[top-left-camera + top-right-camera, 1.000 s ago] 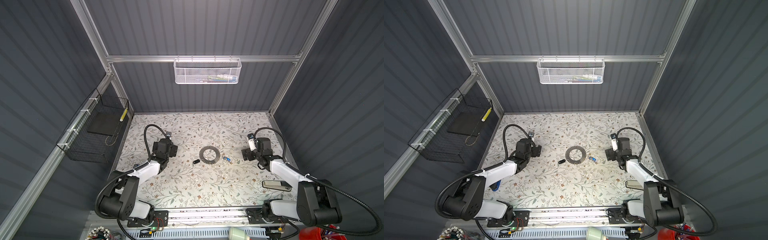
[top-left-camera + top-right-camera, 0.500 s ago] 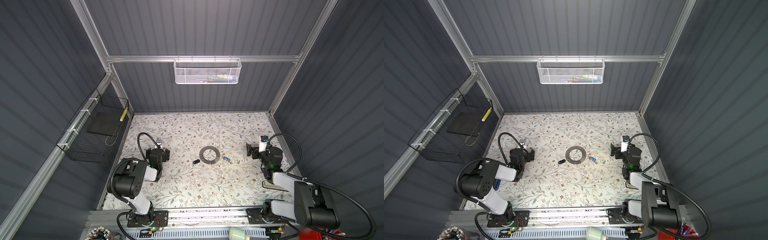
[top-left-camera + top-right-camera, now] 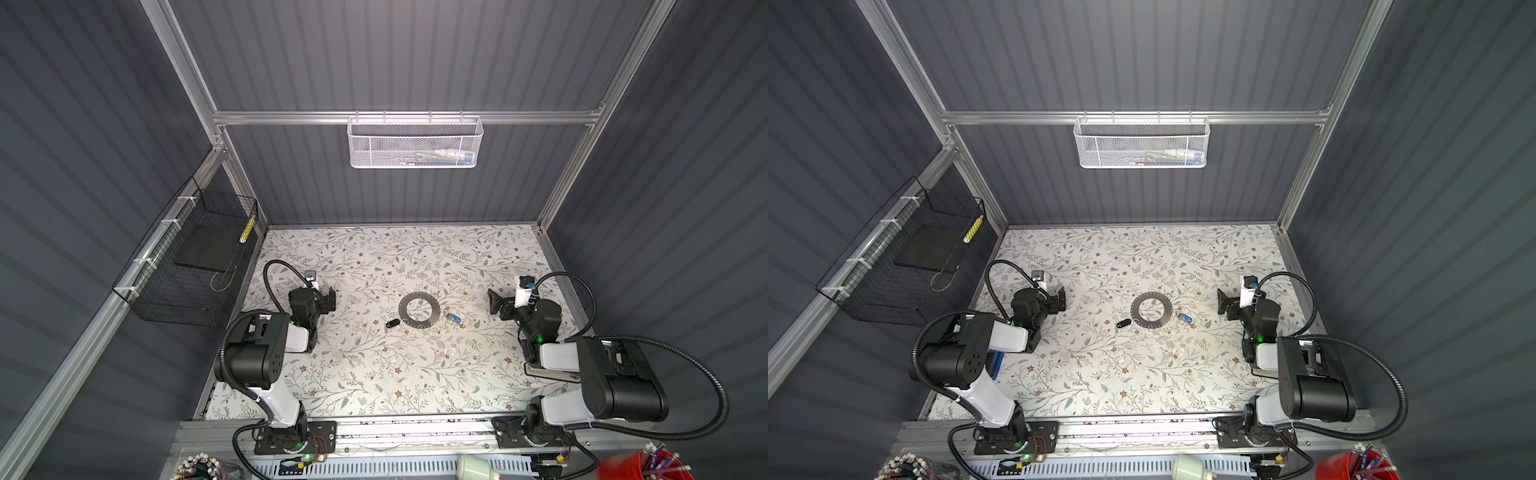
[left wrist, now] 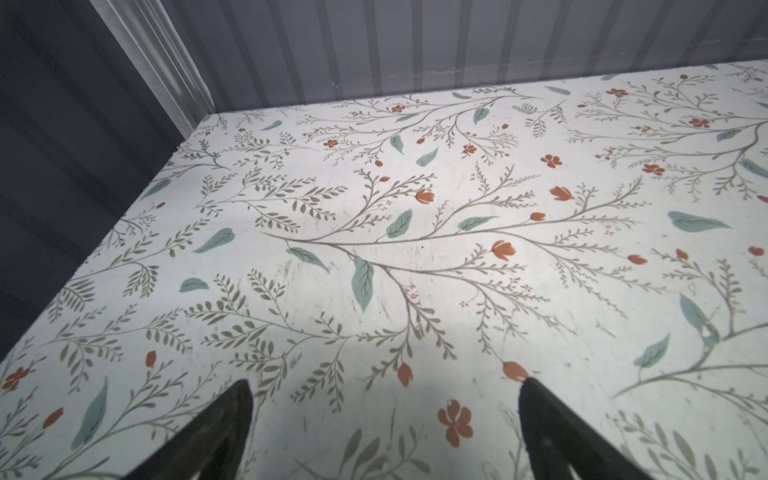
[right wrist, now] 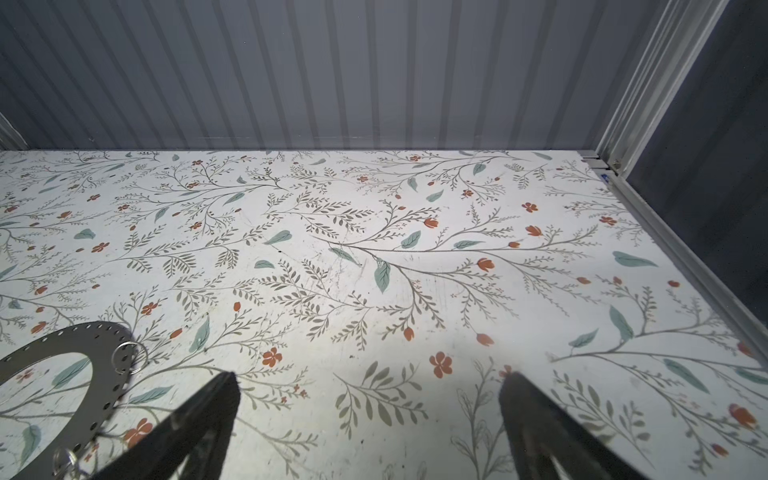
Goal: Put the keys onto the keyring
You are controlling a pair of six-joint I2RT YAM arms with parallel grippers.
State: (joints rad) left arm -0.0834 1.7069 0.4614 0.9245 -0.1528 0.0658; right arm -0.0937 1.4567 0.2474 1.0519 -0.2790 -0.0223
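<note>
While the left jaws and the right jaws both stand wide apart and empty above the flowered worktop [image 3: 374,374], the keyring [image 3: 402,309] lies flat at mid-worktop, with the black key [image 3: 391,323] just beside its near-left edge and the blue-tagged key [image 3: 454,318] near its right.

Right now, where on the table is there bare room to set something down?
Free: the strip between the keyring and the back wall; the front stretch down to the rail. Crowded: mid-table, where the black key and blue-tagged key flank the keyring.
</note>
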